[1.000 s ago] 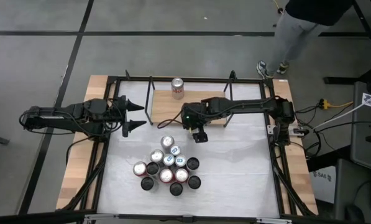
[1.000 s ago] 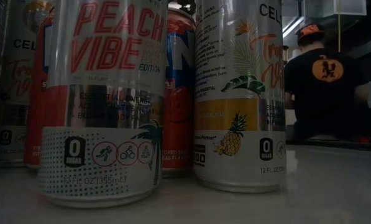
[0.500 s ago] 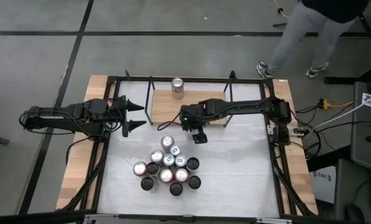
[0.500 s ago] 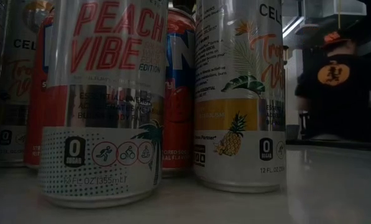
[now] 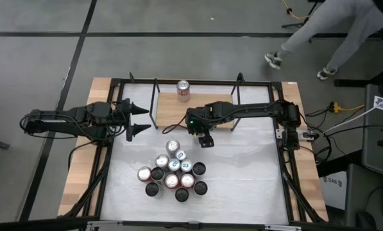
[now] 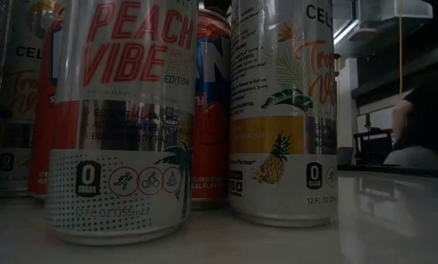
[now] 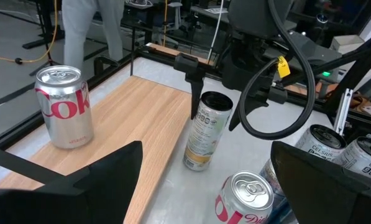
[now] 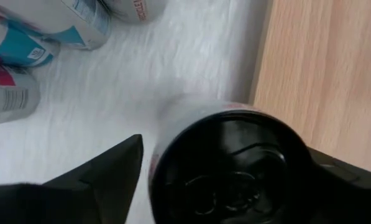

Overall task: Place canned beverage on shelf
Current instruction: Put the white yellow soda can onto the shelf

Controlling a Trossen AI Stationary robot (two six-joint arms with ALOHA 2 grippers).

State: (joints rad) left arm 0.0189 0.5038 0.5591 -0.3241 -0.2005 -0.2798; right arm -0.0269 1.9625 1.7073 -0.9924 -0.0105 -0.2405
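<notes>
R claw [image 7: 216, 118] wide round black-top can [image 7: 205, 130] | L claw [image 5: 137, 120] wide – idle | label: "PEACH VIBE" can [image 6: 123, 117]

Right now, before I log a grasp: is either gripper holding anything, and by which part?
Nothing yet. The right gripper has its jaws straddling the top of the black-lidded can beside the shelf, gap showing. The left gripper waits open, empty.
</notes>
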